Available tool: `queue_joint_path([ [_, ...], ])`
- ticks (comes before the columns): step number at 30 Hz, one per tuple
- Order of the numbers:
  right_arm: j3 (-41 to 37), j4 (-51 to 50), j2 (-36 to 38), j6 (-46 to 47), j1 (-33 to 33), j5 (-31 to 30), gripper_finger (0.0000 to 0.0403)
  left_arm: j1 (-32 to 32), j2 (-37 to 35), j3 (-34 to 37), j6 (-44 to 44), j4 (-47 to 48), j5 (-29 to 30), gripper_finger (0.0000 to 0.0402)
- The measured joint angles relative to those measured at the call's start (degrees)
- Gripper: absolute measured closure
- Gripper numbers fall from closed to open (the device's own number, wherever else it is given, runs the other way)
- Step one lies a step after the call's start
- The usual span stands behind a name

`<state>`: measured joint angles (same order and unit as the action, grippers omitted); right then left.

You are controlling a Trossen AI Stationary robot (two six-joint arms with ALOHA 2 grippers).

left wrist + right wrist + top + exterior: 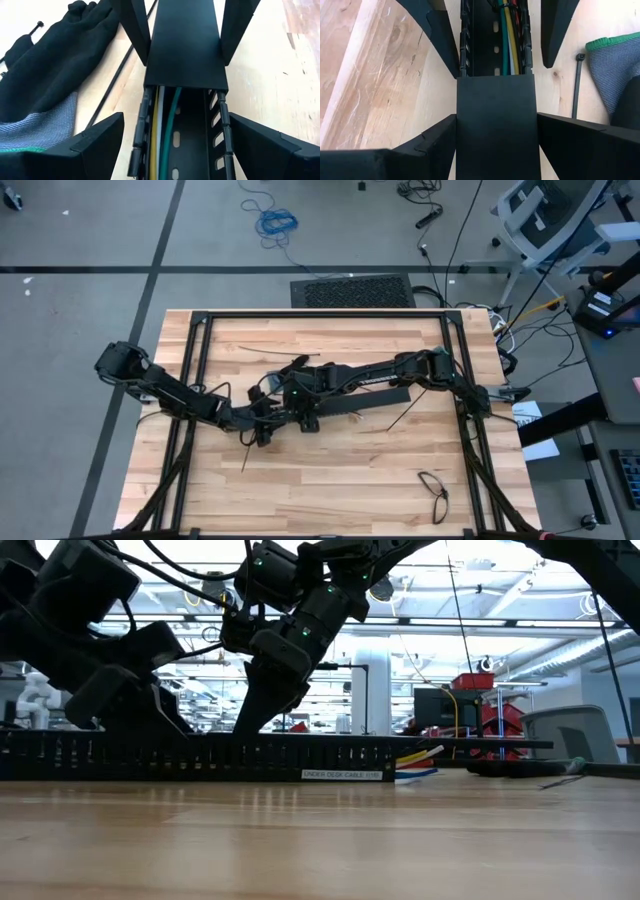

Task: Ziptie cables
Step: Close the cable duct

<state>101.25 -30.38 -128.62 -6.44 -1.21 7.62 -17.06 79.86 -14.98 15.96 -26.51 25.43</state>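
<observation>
A long black slotted duct [385,399] lies on the table, and grey, yellow and green cables [162,125] run inside it. Their coloured ends [420,762] stick out of one end of the duct. A flat black cover [495,115] closes part of the duct. My right gripper [496,125] reaches in from the table's right and is shut on that cover. My left gripper [176,130] faces it from the left. It is open, with one finger on either side of the uncovered duct; whether they touch it I cannot tell. My right gripper pinches the cover's two long sides [462,132] between its fingers, close to the cover's end that faces the left gripper. The fingers slant down from the table's right and run along the duct's length. The cover sits level on the duct, which rests on the table.
A black glove with a grey and green cuff [45,75] lies beside the duct. Loose black zip ties [576,85] lie on the wood, one near the far edge [270,352]. A black loop [433,492] lies near the front right. Black frame rails [320,315] border the table.
</observation>
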Motion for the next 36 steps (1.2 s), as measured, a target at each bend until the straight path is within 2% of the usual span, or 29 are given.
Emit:
queue_joint_path([
  [12, 0.0, -0.1, -0.1, -0.1, 0.0, 0.0, 0.0154, 0.1, 0.0, 0.5, -1.6, 0.0, 0.3, 0.0066],
  [21, -0.1, 0.0, -0.1, -0.2, 0.0, -0.1, 0.0154, 0.1, 0.0, 1.3, -1.5, -2.4, 0.1, 0.0112],
  [27, -0.1, 0.1, -0.1, -0.2, 0.0, -0.2, 0.0154, 0.2, 0.0, 1.2, -1.4, -3.1, 0.5, 0.0117],
  [36, -0.1, 0.2, -0.2, 0.0, 0.0, -0.2, 0.0154, 0.3, 4.3, 1.2, -1.4, -6.9, 0.4, 0.0117],
])
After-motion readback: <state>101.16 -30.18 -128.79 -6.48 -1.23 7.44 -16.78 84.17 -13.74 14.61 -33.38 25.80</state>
